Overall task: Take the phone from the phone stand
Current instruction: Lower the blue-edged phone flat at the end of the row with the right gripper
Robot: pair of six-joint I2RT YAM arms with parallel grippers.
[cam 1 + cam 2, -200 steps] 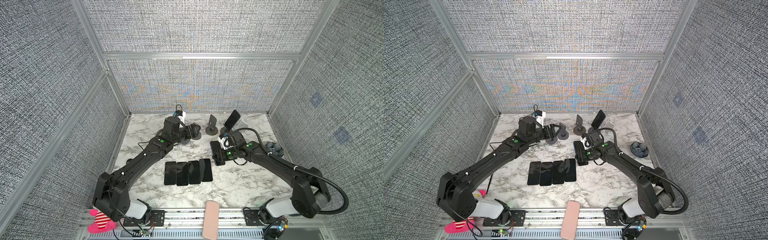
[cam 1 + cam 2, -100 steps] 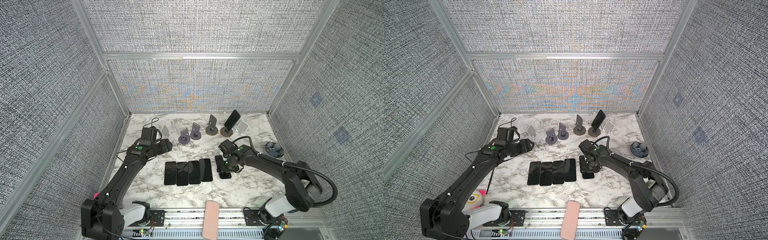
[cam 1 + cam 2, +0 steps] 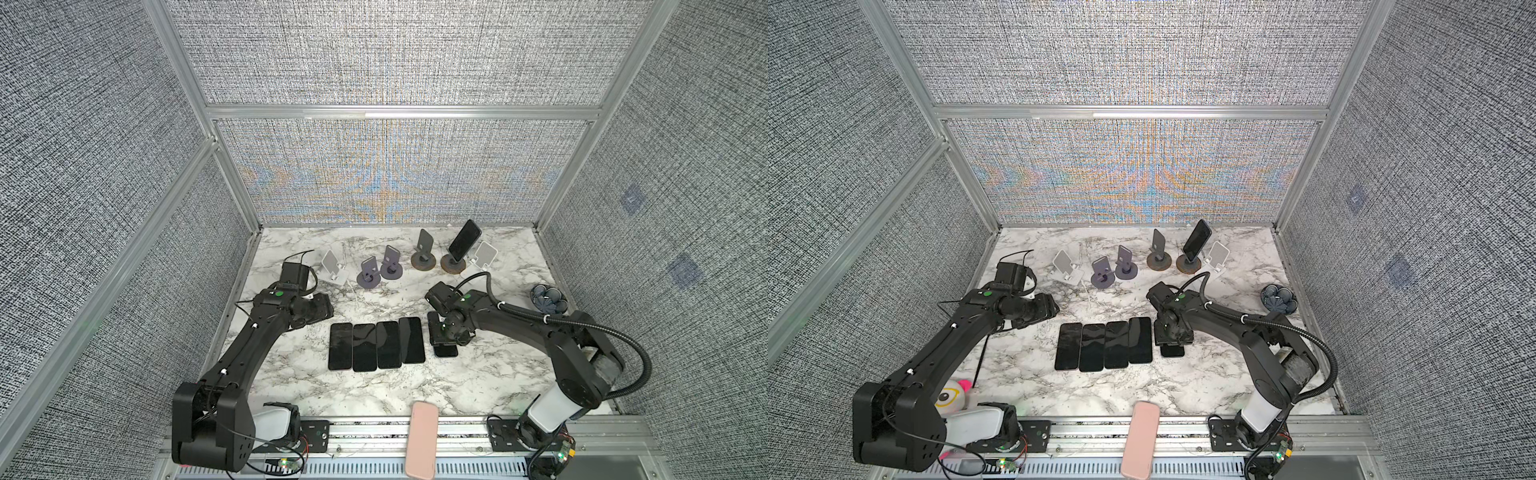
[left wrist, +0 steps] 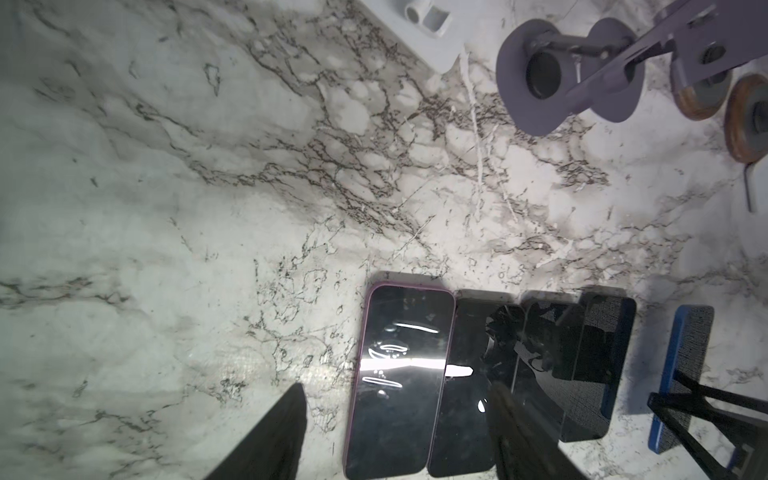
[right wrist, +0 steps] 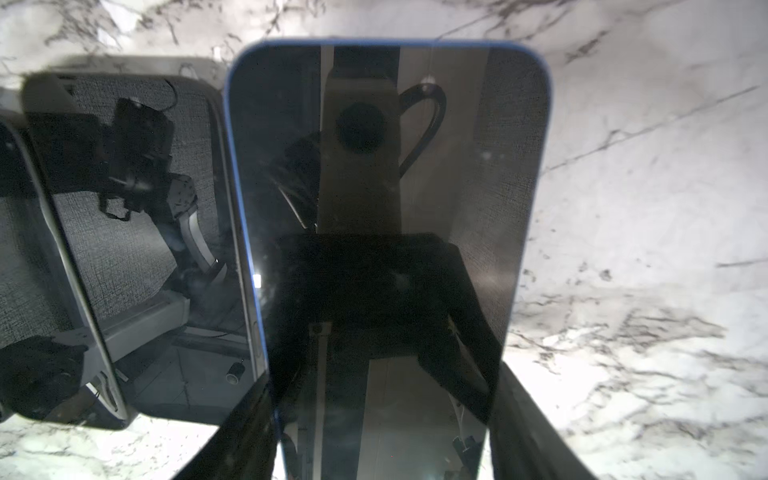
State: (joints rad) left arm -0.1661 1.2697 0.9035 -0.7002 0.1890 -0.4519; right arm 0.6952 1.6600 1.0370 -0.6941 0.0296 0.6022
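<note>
A dark phone (image 3: 464,240) (image 3: 1197,239) leans on a round-based phone stand (image 3: 454,264) (image 3: 1188,264) at the back right. My right gripper (image 3: 446,338) (image 3: 1171,336) (image 5: 382,382) is shut on another phone (image 3: 446,351) (image 5: 386,166) with a blue edge, gripping its long sides. This phone is low over the marble, just right of a row of flat phones (image 3: 376,345) (image 3: 1104,345) (image 4: 399,374). My left gripper (image 3: 328,309) (image 3: 1054,307) (image 4: 397,388) is open and holds nothing, above the row's left end.
Empty stands line the back: a white one (image 3: 334,266), two purple ones (image 3: 380,270), a brown-based one (image 3: 424,251) and a white one (image 3: 484,255). A dark bowl (image 3: 548,299) sits at the right edge. A pink phone (image 3: 422,440) lies on the front rail.
My left arm has pulled back from the purple stands toward the front left. My right gripper has carried the blue-edged phone forward and down beside the row.
</note>
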